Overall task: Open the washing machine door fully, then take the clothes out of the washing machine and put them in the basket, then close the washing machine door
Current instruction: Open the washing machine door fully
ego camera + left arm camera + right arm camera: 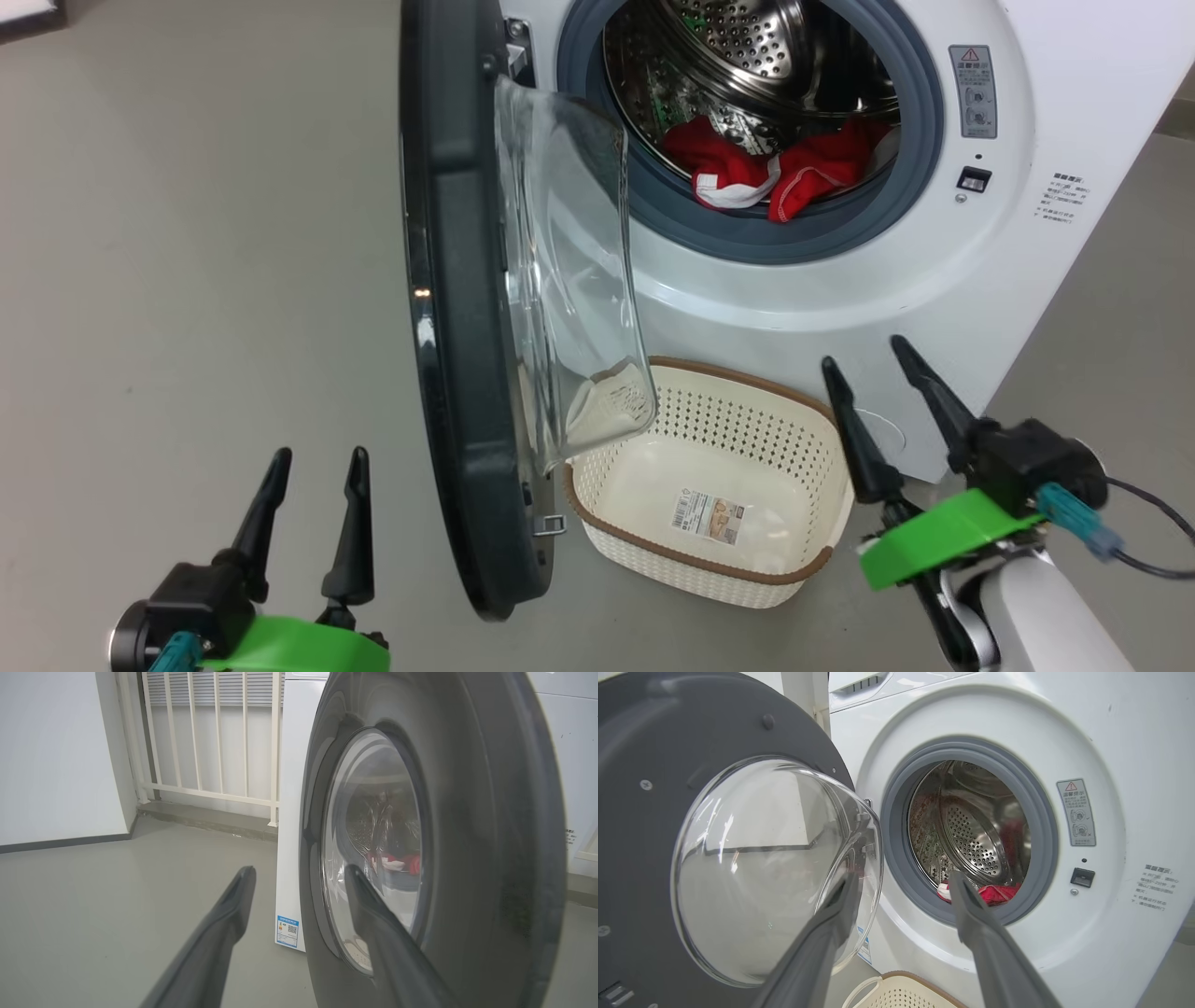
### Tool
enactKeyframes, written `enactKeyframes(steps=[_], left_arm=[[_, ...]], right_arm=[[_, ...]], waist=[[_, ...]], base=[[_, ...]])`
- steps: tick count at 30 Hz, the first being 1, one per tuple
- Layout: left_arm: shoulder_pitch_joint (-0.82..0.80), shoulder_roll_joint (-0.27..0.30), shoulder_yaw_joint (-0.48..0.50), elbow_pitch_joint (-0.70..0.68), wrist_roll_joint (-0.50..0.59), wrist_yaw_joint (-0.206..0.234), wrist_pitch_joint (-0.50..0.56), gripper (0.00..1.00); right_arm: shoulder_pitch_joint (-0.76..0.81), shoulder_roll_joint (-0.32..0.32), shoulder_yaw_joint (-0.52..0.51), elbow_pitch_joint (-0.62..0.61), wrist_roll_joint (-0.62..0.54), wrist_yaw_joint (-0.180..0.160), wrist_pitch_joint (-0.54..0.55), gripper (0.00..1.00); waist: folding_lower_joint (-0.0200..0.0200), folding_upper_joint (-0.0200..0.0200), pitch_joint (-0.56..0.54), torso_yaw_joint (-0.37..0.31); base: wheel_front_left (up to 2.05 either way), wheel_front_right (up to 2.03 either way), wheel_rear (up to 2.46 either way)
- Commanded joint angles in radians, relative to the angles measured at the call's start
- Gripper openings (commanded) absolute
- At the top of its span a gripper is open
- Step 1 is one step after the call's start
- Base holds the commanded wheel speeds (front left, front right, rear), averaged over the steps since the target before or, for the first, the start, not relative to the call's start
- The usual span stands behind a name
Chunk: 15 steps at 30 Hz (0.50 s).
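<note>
Washing machine (822, 299): white front-loader, taken as reference for all positions.

Washing machine door (457, 308): open, standing out from the hinge side of the machine's opening, about square to its front. Its clear glass bowl (761, 868) bulges toward the opening side and overhangs the near end of the basket.

Clothes (775, 173): red with white trim, heaped low at the front of the steel drum (971, 835), against the lower lip of the grey ring (896, 826). The heap's long axis runs across the opening.

Basket (738, 378): on the floor just in front of the machine, below the opening, mouth upward, sticker on its bottom. Its long side appears to lie along the machine's front.

Left gripper (319, 455): on the outer side of the door, apart from it, fingers spread wide, nothing between them.

Right gripper (864, 353): in front of the machine, just beside the basket's far end, fingers wide apart and bare, pointing toward the opening.

View differences: the head view gives the basket interior and both grippers together. The left wrist view adds the door's glossy outer face, a blue label (287, 931) low on the machine, and a pale railing (210, 742) behind it. The right wrist view adds the door's inner face with its screws.
</note>
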Motion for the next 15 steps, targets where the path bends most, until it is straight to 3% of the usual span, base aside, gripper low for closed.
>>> enactKeyframes(steps=[1, 15], left_arm=[[-0.003, 0.015, 0.031, -0.032, 0.007, 0.008, -0.008, 1.00], [0.008, 0.015, 0.027, -0.029, 0.027, -0.007, -0.008, 1.00]], right_arm=[[0.019, 0.007, 0.003, -0.051, 0.001, 0.007, -0.006, 1.00], [0.103, 0.008, -0.027, -0.084, 0.008, 0.007, -0.006, 1.00]], waist=[[0.0000, 0.0000, 0.000, 0.002], [0.0000, 0.0000, -0.010, 0.004]], base=[[0.00, 0.00, 0.00], [0.00, 0.00, 0.00]])
